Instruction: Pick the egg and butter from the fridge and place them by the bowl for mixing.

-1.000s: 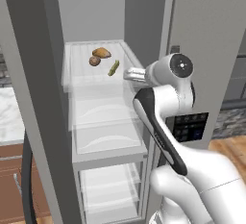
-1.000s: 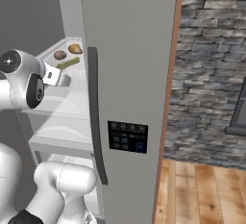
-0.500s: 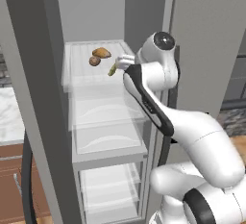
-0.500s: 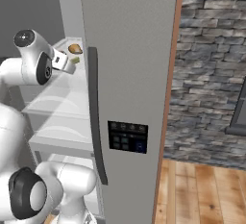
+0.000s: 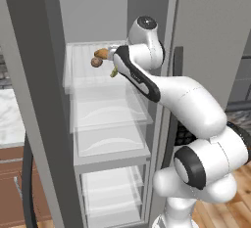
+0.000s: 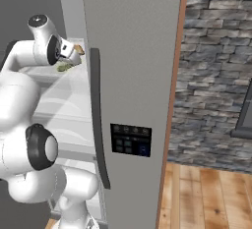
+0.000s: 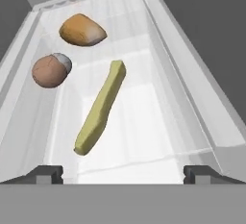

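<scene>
Butter (image 7: 102, 106) is lying lengthwise on the top glass shelf (image 7: 158, 122) of the fridge (image 5: 206, 36), straight ahead of the gripper (image 7: 123, 172), whose jaws are standing fully spread with nothing between them. The egg (image 7: 48, 70) is sitting off to the left of the stick in the hand view, just apart from it, and the orange-tan lump (image 7: 82, 30) is resting farther back. Judging from this, the reach for a first item is under way, and the butter looks like the nearer target. To do it well, the hand is probably needing to come down over the stick's middle with the fingertips straddling its narrow width, not its length, and sinking low enough to catch so thin a piece without scraping the glass. Nudging the egg is the risk, since it could roll. In the left base view the arm is stretching up and into the open compartment, wrist (image 5: 144, 38) bent over toward the shelf.
</scene>
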